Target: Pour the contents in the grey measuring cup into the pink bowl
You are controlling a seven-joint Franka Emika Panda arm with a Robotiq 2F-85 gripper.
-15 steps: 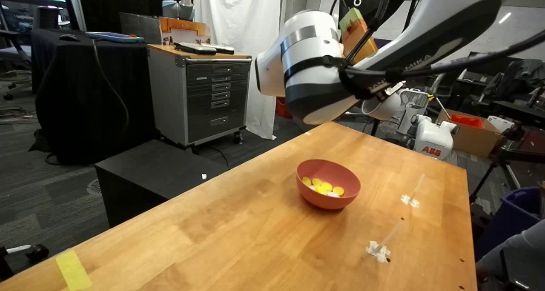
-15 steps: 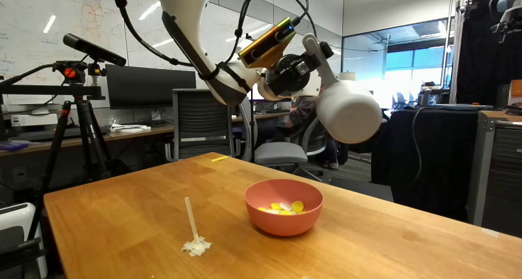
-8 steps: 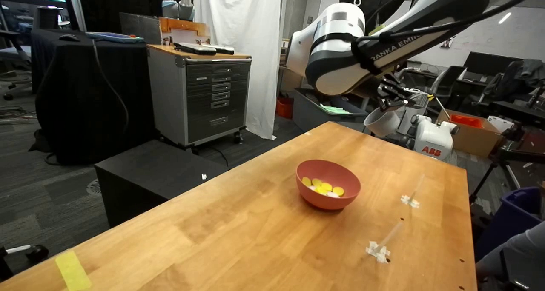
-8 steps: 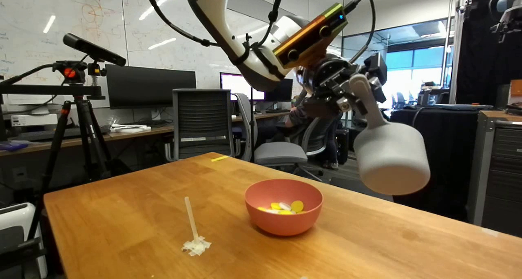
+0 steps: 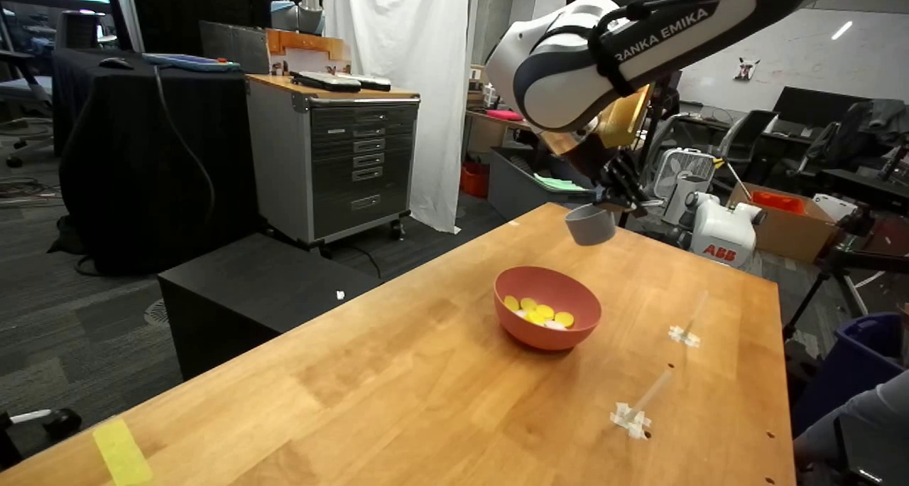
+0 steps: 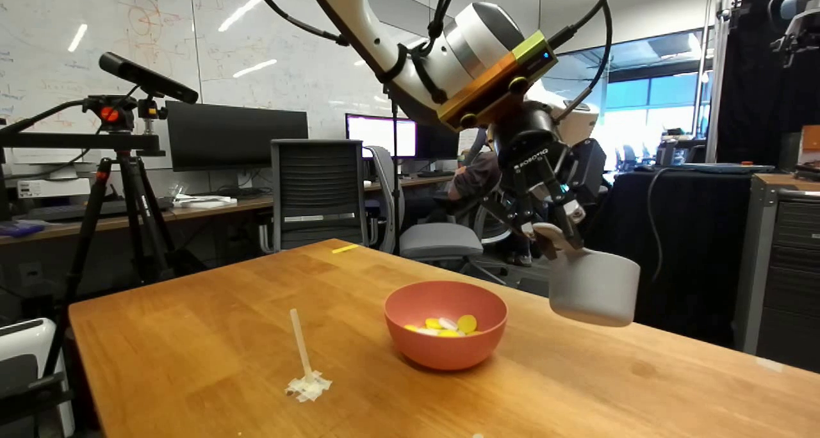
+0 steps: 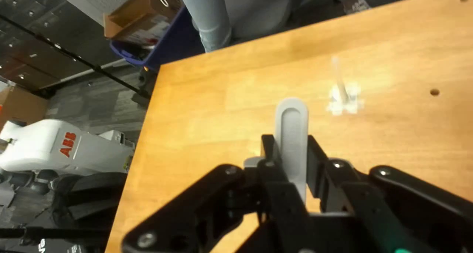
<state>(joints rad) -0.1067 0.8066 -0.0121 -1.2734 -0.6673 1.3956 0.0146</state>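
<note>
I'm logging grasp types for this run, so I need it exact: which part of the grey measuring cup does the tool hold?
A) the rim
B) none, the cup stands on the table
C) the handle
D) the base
C: in the wrist view the tool pinches the handle from both sides, and in an exterior view the body of the grey measuring cup sits lower, outside the grip.

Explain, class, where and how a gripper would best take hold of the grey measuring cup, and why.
Best, I'd judge, by the handle, from above, as the gripper holds it now, with the jaws across its two long edges. In the wrist view it is a slim strip, easily straddled, while the grey measuring cup has a round, broader body, likely harder to span.
</note>
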